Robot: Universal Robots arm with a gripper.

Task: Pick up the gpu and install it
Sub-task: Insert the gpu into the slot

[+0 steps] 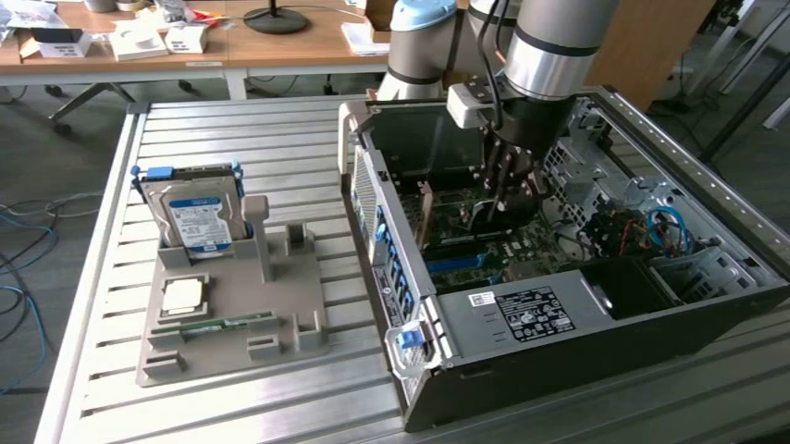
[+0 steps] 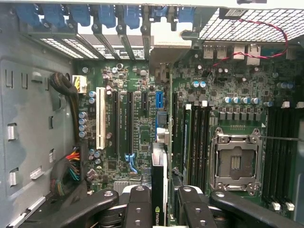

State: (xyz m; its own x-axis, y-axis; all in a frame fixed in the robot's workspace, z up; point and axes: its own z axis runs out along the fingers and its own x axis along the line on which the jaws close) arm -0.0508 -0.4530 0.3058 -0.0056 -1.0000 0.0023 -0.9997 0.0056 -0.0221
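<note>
Item: gpu (image 2: 158,187). It sits edge-on between my pincer's (image 2: 164,211) fingers (image 2: 138,209), which are partly closed and clamped on it, above the motherboard (image 2: 123,85) inside the computer case (image 1: 519,388).
Hard drive (image 1: 198,217): upright in grey holder (image 1: 235,347), nine o'clock from the case in the exterior view.

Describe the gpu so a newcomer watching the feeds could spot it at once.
Find the open computer case on the slatted table; the gripper reaches inside it. The gpu is the thin dark card clamped edge-on between its fingers, unlike the blue-labelled hard drive outside.
</note>
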